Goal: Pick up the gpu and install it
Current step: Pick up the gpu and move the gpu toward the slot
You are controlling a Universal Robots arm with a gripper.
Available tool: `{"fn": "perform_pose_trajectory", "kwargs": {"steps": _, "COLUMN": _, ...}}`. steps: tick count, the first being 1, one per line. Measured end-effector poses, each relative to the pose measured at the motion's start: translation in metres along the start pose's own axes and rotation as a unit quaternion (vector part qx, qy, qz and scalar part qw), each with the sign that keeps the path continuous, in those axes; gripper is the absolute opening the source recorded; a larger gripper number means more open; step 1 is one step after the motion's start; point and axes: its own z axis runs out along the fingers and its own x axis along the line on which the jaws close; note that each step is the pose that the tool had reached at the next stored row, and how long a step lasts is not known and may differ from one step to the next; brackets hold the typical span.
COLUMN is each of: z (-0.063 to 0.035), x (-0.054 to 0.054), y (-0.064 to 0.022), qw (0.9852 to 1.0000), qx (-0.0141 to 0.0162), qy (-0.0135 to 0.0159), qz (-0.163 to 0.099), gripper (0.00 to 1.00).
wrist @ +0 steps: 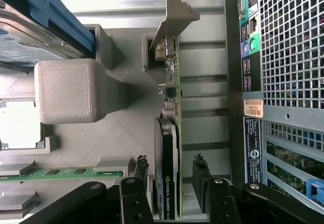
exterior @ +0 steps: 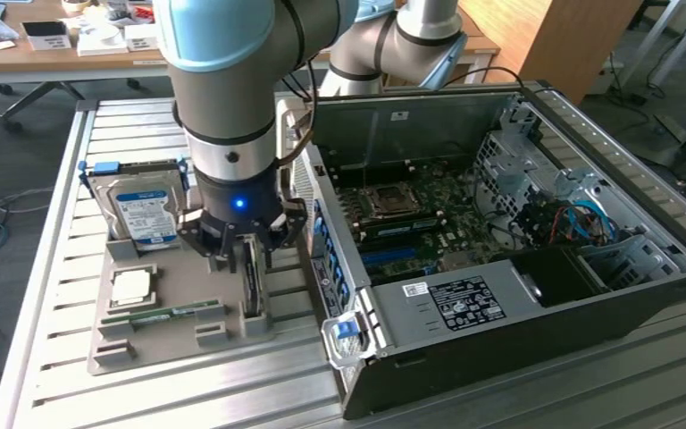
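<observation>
Exterior view. Shows the gripper [exterior: 246,257] low over the grey tray [exterior: 140,353], at the tray's side nearest the open computer case [exterior: 522,268]. Shows the gpu [exterior: 251,299] standing on edge in a slot along that same side of the tray, directly beneath the gripper. Cannot tell contact from here. Shows, elsewhere on the tray, a silver hard drive [exterior: 146,214] propped at the far end, a processor chip [exterior: 131,286] near the middle and a green RAM stick [exterior: 164,315] just beside the chip.

Wrist view. Looks straight down the gpu [wrist: 169,153], still seated in the tray [wrist: 126,127], with its silver bracket [wrist: 174,19] at the end far from the gripper [wrist: 170,173]. Finds the jaws spread wide, one of the fingers [wrist: 139,171] on the tray side of the card and the other on the case side, a clear gap left on both faces. Holds nothing. Places the case [wrist: 283,82] just past the tray's edge, the hard drive [wrist: 30,36] and RAM stick [wrist: 61,173] across the tray from the card.
</observation>
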Motion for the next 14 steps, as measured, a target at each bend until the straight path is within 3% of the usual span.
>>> {"fn": "perform_pose_trajectory", "kwargs": {"steps": 14, "z": 0.0085, "x": -0.001, "y": 0.0025, "qw": 1.0, "qx": 0.0001, "qy": 0.0006, "qz": 0.0, "gripper": 0.49}}
